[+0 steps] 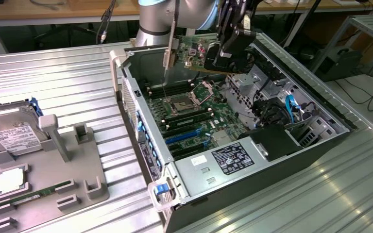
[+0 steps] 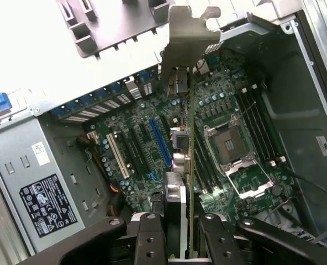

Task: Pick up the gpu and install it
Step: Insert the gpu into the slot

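Claw (image 2: 180, 223) nearest wrist lens, clamped on gpu (image 2: 179, 149); I hold card edge-on, bracket (image 2: 183, 44) at far end, above motherboard (image 2: 230, 143) in open case (image 2: 296, 110). Exterior view: my claw (image 1: 228, 53) grips gpu (image 1: 190, 51) aloft over case (image 1: 329, 116), clear of motherboard (image 1: 193, 116); case sits on surface (image 1: 63, 77).

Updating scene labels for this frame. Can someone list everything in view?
gpu: 1, green board with silver bracket, held over the open case
computer case: 1, dark, on the table, side open
motherboard: 1, green, inside the case
power supply: 1, silver, inside the case
fixture: 1, grey, exterior view's left
hard drive: 1, silver with white label, on the fixture
memory stick: 1, green, in the fixture
table: 1, ribbed metal, under everything
arm: 1, silver-grey, behind the case
end effector: 1, black, shut on the gpu
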